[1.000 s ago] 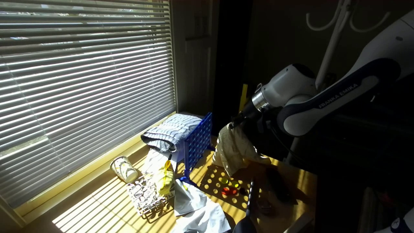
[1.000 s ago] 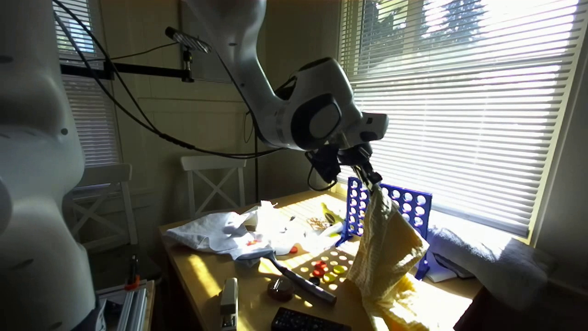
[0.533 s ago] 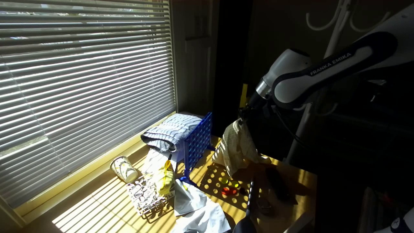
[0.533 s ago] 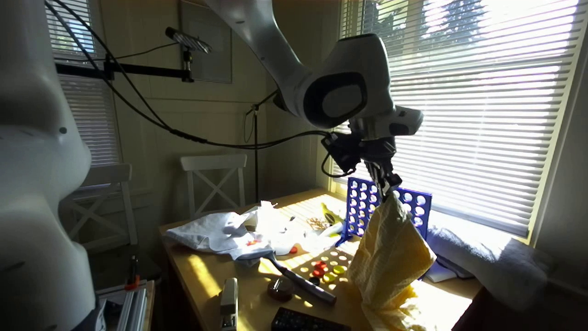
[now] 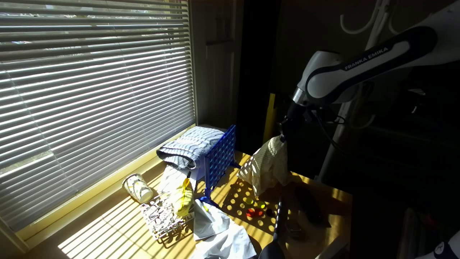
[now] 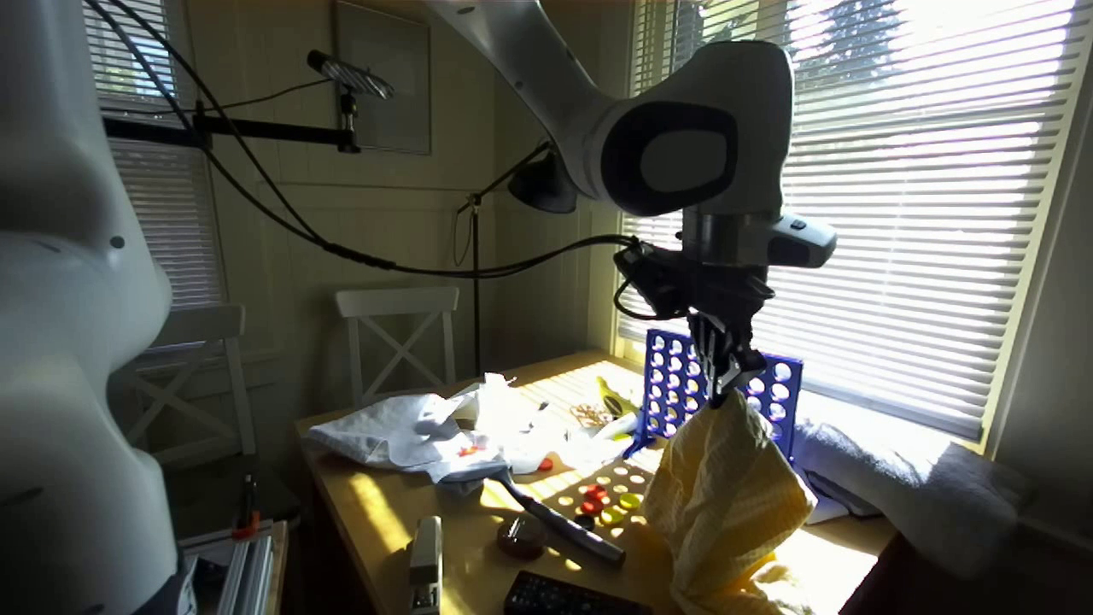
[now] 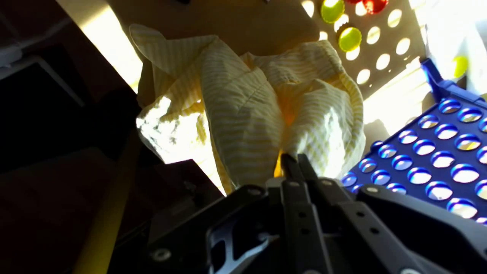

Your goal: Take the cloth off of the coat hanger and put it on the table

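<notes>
the gripper [image 7: 296,161] pinches the yellow striped cloth [image 7: 243,110] at its peak, the folds hanging below and, it seems, meeting the table [image 6: 470,547]. letting go here should leave it there, but a fold snagged in the gripper could pull it up again on retreat. the cloth hangs just beside the blue game rack [image 5: 220,160], so a sideways drag might tip that or scatter the yellow discs [image 7: 350,39]; the table's edge is close too, and a badly placed heap could slide over. farther out, what looks like a wire basket [image 5: 156,219] has a yellow object [image 5: 184,201] at its end, inside or beside i cannot tell; the paper cup [image 5: 138,189] seems to lie on its side, its inside hidden. the coat stand [image 5: 375,30] is well apart from the cloth.
</notes>
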Available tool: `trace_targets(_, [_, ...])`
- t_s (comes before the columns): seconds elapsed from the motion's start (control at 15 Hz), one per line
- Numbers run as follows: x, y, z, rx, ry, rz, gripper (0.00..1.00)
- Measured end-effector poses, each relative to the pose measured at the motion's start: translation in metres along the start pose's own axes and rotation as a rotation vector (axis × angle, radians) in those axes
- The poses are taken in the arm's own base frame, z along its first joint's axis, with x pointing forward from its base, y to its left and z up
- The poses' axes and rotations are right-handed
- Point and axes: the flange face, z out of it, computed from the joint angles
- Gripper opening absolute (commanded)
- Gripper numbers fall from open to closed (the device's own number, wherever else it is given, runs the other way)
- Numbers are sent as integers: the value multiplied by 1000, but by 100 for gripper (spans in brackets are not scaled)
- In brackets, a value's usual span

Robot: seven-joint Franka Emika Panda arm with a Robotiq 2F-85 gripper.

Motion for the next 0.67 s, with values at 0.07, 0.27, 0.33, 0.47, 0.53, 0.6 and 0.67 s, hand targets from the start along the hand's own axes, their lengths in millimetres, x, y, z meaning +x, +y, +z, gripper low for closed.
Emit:
trace_targets(0.07, [0, 1, 2, -3, -18, -5, 0])
trace_targets(0.27, [-4, 2, 11, -9, -62, -23, 0])
trace_targets(0.33, [-5, 3, 16, -11, -75, -29, 0])
trace_targets(0.47, [-7, 4, 26, -16, -97, -39, 0])
trace_targets(0.53, [-8, 4, 31, -18, -109, -43, 0])
trace_targets(0.6, [-9, 5, 36, -20, -121, -47, 0])
trace_targets(0.67, [-10, 5, 41, -22, -133, -51, 0])
